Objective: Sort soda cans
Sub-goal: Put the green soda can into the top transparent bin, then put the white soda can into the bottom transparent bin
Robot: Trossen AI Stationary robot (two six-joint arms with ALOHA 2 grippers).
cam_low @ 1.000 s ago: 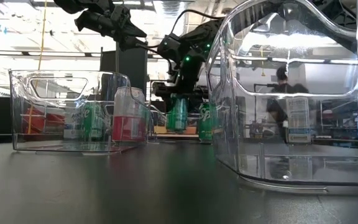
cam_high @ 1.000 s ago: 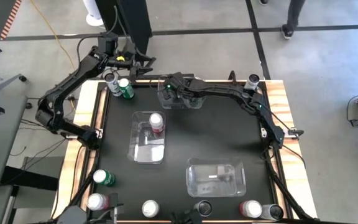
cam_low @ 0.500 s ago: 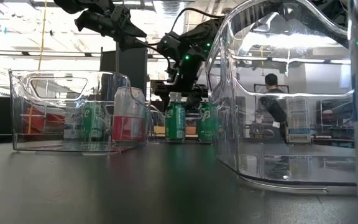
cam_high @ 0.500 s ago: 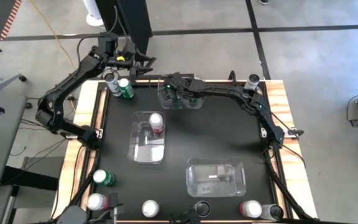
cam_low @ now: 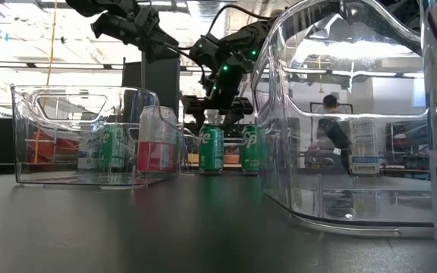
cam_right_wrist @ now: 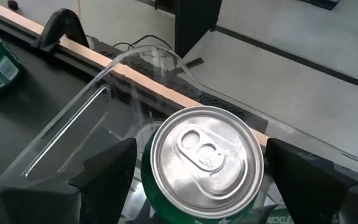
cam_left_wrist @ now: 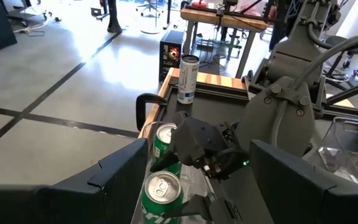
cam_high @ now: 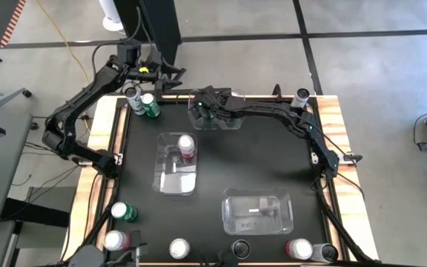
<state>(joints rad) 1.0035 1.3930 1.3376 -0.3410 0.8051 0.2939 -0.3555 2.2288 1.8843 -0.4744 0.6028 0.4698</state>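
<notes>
A green soda can with a silver top stands upright on the floor of the clear far bin; the low view shows the same green can beside a second green can. My right gripper hovers just above it, open, one finger on each side of the can and a gap to each. My left gripper hangs open in the air over the table's far left corner, holding nothing. A green can and a silver can stand on the table below it.
A middle bin holds a red-pink can. A clear bin lies near right. Several cans line the near edge, among them a green one and a red one. One can stands at the far right corner.
The green can hung a little above the far bin's floor under my right gripper. It has come down and now stands upright there, free of the fingers. My right gripper has stayed above it and tipped slightly.
</notes>
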